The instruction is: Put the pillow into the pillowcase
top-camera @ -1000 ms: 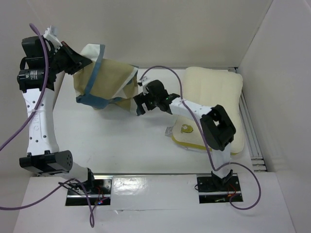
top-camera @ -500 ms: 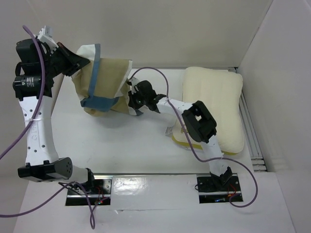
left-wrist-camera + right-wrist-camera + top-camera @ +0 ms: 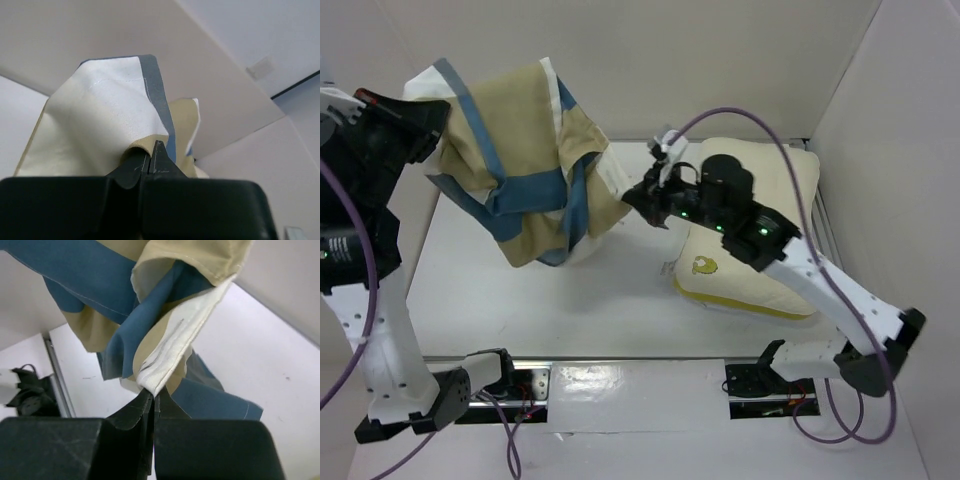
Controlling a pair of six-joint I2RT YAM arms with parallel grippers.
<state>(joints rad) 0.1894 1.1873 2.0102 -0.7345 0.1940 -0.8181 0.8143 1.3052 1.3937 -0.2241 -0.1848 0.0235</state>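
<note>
Our left gripper (image 3: 150, 156) is pinched tight on a corner of the pillowcase (image 3: 520, 150), jaws meeting over a fold of cream and blue cloth; our right gripper (image 3: 152, 392) is clamped just as tight on a white stitched hem of the same pillowcase; between the two grips the cloth hangs lifted off the table (image 3: 580, 300), bunched and twisted, to the left of the pillow (image 3: 785, 170) and above it; the right grip sits just beside the pillow's left edge, the left grip well to the left of it; the pillow lies flat on the table, none of it inside the cloth, a yellow logo (image 3: 702, 266) on its near left corner; we judge the step in hand to be finding and spreading the mouth, with the stuffing not yet begun; we cannot tell from these views whether both grips are on the open edge, nor which way the mouth faces; next, we think, the two grips want drawing apart so the hem pulls taut and the mouth gapes toward the pillow; a twisted mouth would likely catch on the pillow's corner
</note>
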